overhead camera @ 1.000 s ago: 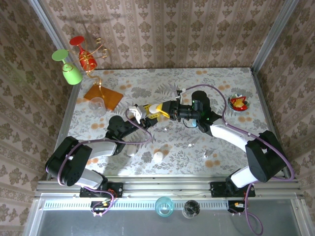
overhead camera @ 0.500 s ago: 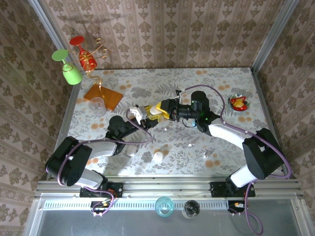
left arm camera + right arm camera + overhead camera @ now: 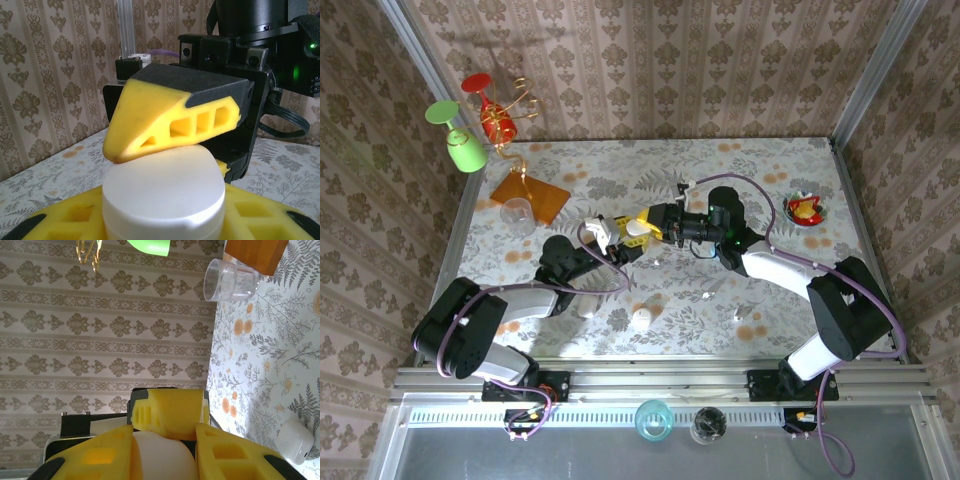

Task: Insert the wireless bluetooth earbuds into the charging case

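The right gripper (image 3: 643, 226) has stayed nearly still over the last second, close against the left gripper (image 3: 617, 238), which has barely shifted. From the top camera they join above the middle of the floral-patterned table (image 3: 770, 170). The wireless bluetooth earbuds (image 3: 707, 294), tiny whitish plastic bits, lie loose on the surface well apart from both grippers, with another earbud (image 3: 738, 315) nearer the front. A spare white pebble-shaped case (image 3: 640, 320) sits near the front edge.

In the left wrist view, the left gripper (image 3: 162, 222) has its yellow fingers narrowed onto the sides of a white rounded plastic charging case (image 3: 162, 185), whose lid looks closed. One yellow-and-black finger (image 3: 170, 117) of the right gripper rests on the lid.

In the right wrist view, the right gripper (image 3: 164, 452) is narrow too, and the case (image 3: 157, 462) fills the gap and seems to touch both fingers. Beyond it stand a clear glass cup (image 3: 230, 280) and an orange wooden block (image 3: 255, 252).

By my reading the task is at an early stage. The case is held up by both grippers but apparently unopened, and no earbud is gripped or seated. Opening the lid, then picking up and inserting each earbud, all remain.
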### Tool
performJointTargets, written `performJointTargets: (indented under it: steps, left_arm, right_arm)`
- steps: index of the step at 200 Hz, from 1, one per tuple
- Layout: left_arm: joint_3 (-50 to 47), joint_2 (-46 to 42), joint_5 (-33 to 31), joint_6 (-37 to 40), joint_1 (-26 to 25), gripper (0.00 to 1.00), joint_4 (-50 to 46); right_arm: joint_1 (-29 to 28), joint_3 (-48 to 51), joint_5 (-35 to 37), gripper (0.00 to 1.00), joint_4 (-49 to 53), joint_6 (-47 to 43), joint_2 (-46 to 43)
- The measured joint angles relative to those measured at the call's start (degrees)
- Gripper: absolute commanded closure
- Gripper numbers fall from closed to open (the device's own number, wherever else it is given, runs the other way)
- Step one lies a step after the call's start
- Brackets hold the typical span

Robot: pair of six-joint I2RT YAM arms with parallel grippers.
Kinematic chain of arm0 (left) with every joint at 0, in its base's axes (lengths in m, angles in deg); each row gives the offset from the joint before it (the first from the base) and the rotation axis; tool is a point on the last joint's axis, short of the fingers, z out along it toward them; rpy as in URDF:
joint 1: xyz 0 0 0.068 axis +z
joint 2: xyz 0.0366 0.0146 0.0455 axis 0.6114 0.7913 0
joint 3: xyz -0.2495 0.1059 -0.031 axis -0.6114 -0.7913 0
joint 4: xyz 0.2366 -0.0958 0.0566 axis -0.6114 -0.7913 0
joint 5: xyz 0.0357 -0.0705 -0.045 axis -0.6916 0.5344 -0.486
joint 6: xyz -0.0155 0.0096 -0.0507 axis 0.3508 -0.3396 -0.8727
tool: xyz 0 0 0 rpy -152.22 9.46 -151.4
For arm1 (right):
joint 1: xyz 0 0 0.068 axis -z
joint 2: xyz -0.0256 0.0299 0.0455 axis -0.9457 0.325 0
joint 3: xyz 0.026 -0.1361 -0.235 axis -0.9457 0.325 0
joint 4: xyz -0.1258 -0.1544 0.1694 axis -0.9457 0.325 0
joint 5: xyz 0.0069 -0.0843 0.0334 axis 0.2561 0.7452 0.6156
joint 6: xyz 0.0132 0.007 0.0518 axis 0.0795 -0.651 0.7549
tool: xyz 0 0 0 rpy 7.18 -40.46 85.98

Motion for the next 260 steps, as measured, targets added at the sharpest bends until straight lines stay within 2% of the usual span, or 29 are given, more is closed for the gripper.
performJointTargets:
  steps: [34,60,107,140,166,208,260]
  left_arm:
    - [-0.04,-0.35,0.24,-0.33,1.16,0.17,0.70]
    - [-0.55,-1.22,0.20,-0.46,2.05,0.09,0.61]
    - [-2.38,-4.83,0.37,1.57,2.36,0.05,-5.81]
    - [-2.78,-9.22,0.33,5.27,2.23,0.04,-15.58]
    - [-3.61,-12.98,0.11,7.74,2.01,0.03,-21.51]
    - [-5.66,-18.71,-2.10,10.43,2.03,0.02,-29.09]
    - [-7.28,-21.77,-5.79,11.04,2.01,0.05,-33.22]
  right_arm:
    - [1.09,1.49,0.92,0.87,0.81,-1.03,-0.07]
    - [2.64,2.29,2.36,0.87,2.54,-2.34,-0.17]
    - [9.09,2.40,11.91,0.87,19.10,-15.67,-0.96]
    - [12.04,1.92,16.00,0.87,22.45,-20.57,3.21]
    - [11.58,-1.70,16.83,0.88,24.76,-22.95,9.86]
    - [7.74,-14.10,19.32,0.87,29.09,-27.28,19.12]
    - [3.96,-29.46,20.06,0.84,33.16,-31.69,32.09]
